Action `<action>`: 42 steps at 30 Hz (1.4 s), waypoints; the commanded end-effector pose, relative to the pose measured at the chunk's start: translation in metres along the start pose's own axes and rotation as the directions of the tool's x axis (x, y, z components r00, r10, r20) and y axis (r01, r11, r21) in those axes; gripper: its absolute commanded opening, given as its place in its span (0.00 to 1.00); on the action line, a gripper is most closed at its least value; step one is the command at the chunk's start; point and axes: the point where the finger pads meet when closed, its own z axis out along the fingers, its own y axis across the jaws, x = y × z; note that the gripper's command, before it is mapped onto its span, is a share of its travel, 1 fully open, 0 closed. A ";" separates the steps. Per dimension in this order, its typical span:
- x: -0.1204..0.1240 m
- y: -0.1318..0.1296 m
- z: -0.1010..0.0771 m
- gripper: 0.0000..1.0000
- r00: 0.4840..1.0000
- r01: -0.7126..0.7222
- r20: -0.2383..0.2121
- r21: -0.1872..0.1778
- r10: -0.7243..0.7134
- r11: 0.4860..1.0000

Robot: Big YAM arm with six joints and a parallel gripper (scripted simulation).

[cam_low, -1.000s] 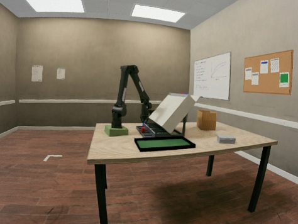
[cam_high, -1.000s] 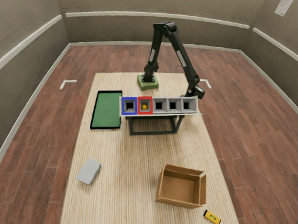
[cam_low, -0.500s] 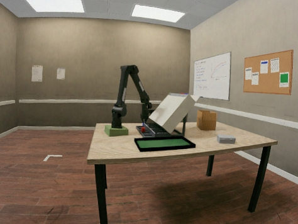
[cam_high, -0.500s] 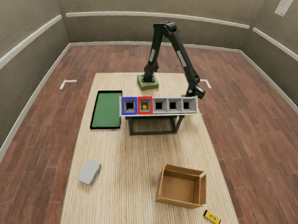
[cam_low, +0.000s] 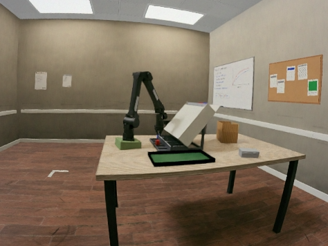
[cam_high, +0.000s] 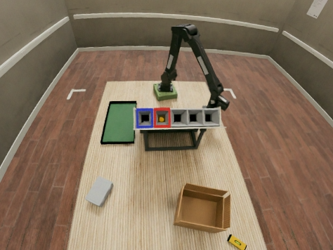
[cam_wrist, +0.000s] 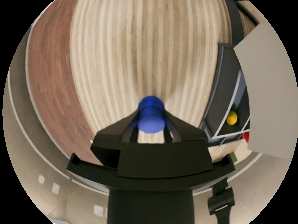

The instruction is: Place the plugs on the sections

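In the wrist view my gripper [cam_wrist: 151, 112] is shut on the blue plug [cam_wrist: 152, 113], a small blue cylinder, low over the wooden table top. The sectioned rack [cam_wrist: 229, 106] lies to the right, with a yellow marble [cam_wrist: 232, 119] in one section. In the top view the blue-banded funnel [cam_high: 144, 117] and the red-banded funnel [cam_high: 161, 117] stand at the left end of the funnel row; a yellow marble [cam_high: 161, 119] sits in the red-banded one. My wrist [cam_high: 218, 102] is behind the row's right end, fingers hidden there. The red plug [cam_low: 157, 142] shows in the exterior view by the sections, under the white cover [cam_low: 188, 122].
A green tray with a black rim [cam_high: 119, 122] lies left of the funnels. A cardboard box [cam_high: 203, 207], a grey block [cam_high: 99, 191] and a small yellow tool [cam_high: 236, 242] sit at the table's front. The arm's green base [cam_high: 165, 92] stands behind the funnel row.
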 end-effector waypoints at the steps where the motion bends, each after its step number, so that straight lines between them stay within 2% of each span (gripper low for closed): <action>1: -0.005 0.004 -0.005 0.00 1.000 -0.001 0.013 -0.012 0.001 1.000; 12: -0.005 0.004 -0.005 0.00 1.000 -0.001 0.013 -0.012 0.001 1.000; 27: -0.002 0.002 -0.122 0.00 1.000 -0.005 0.019 -0.016 0.005 1.000; 42: -0.003 0.003 -0.123 0.00 1.000 -0.001 0.003 -0.002 0.002 1.000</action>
